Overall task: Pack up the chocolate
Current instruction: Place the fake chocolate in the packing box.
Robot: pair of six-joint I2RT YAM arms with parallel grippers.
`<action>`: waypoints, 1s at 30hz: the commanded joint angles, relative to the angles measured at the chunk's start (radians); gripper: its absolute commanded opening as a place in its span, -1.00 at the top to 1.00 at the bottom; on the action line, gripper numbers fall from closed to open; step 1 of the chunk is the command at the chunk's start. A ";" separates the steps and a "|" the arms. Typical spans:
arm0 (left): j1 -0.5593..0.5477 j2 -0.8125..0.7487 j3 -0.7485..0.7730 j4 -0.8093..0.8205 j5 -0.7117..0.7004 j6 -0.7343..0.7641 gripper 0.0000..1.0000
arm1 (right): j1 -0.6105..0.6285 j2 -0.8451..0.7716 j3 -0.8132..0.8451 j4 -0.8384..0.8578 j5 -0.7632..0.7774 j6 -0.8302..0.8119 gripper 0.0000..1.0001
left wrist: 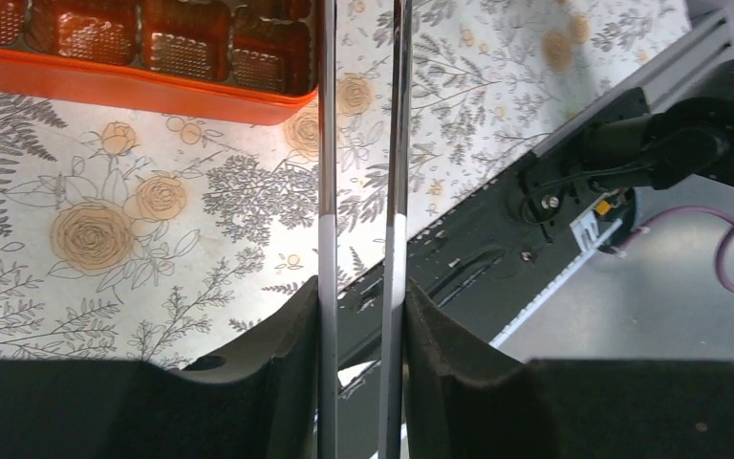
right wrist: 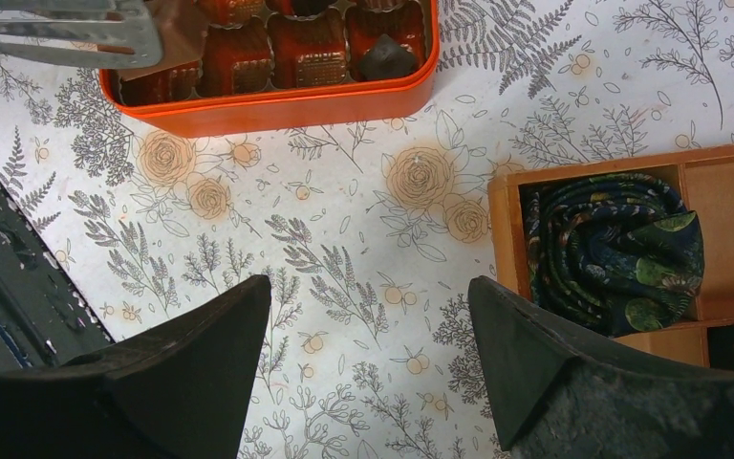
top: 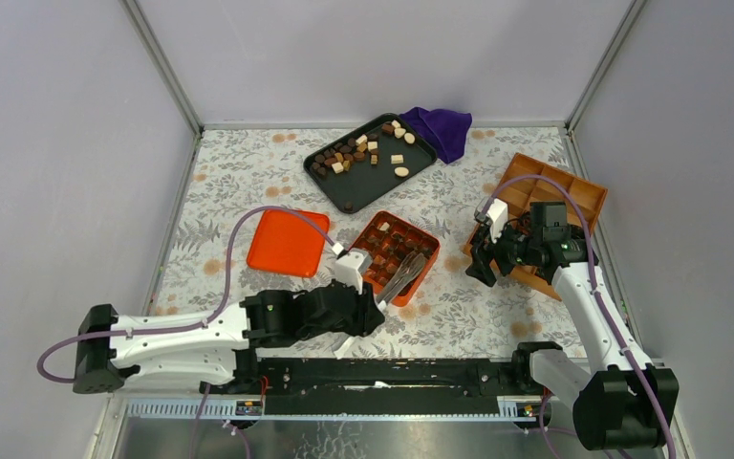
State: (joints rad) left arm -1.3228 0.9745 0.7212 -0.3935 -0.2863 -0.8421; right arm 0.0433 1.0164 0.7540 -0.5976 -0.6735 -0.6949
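- The left end effector (left wrist: 361, 296) is clamped on a pair of metal tongs (left wrist: 327, 143), both thin blades pinched between its pads. The blades are narrow and smooth, so I judge they could twist or slide in that grip, and the tips would then no longer go where the arm aims them.
- The clamp sits on the handle end. A harder squeeze may shut the tips too early or bow the blades. A looser one may let the tongs drop.
- The tong tips hang over the orange box (left wrist: 134, 91). I cannot tell whether they carry a piece. If they dip low, they may catch the rim or the moulded cells and push the box across the counter (left wrist: 105, 239), since nothing holds it.
- The right end effector (right wrist: 368, 287) is spread wide and empty above bare counter, between the orange box and the wooden box (right wrist: 726, 206). It steadies nothing.
- Most chocolate (top: 342, 159) lies loose on the black tray (top: 373, 186) beyond the orange box; a few pieces, one dark (right wrist: 387, 57), already sit in cells.
- The tray pieces are small and partly crowded. The tips could flick neighbours away, or a round piece could squirt out and fall on the carry back.
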 commanded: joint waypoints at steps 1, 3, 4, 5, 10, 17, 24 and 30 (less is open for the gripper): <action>-0.007 0.048 0.052 0.033 -0.097 0.006 1.00 | 0.007 -0.009 0.001 -0.007 -0.024 -0.016 -0.67; -0.006 0.085 0.082 0.007 -0.126 0.017 1.00 | 0.007 -0.009 0.001 -0.007 -0.024 -0.015 -0.67; -0.006 0.105 0.096 -0.004 -0.135 0.025 1.00 | 0.007 -0.009 0.001 -0.007 -0.023 -0.016 -0.67; -0.004 0.125 0.110 -0.012 -0.140 0.032 1.00 | 0.007 -0.010 -0.001 -0.007 -0.024 -0.016 -0.67; 0.023 0.196 0.156 -0.021 -0.128 0.067 1.00 | 0.007 -0.012 -0.001 -0.007 -0.023 -0.017 -0.67; 0.068 0.225 0.150 -0.018 -0.092 0.080 0.99 | 0.007 -0.013 -0.001 -0.008 -0.024 -0.018 -0.67; 0.099 0.263 0.148 0.012 -0.030 0.100 0.91 | 0.007 -0.013 -0.001 -0.008 -0.023 -0.018 -0.67; 0.113 0.297 0.159 0.018 -0.008 0.111 0.78 | 0.007 -0.013 -0.001 -0.010 -0.023 -0.018 -0.67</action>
State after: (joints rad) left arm -1.2205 1.2613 0.8505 -0.4278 -0.3061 -0.7563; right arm 0.0433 1.0164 0.7521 -0.6010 -0.6735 -0.7006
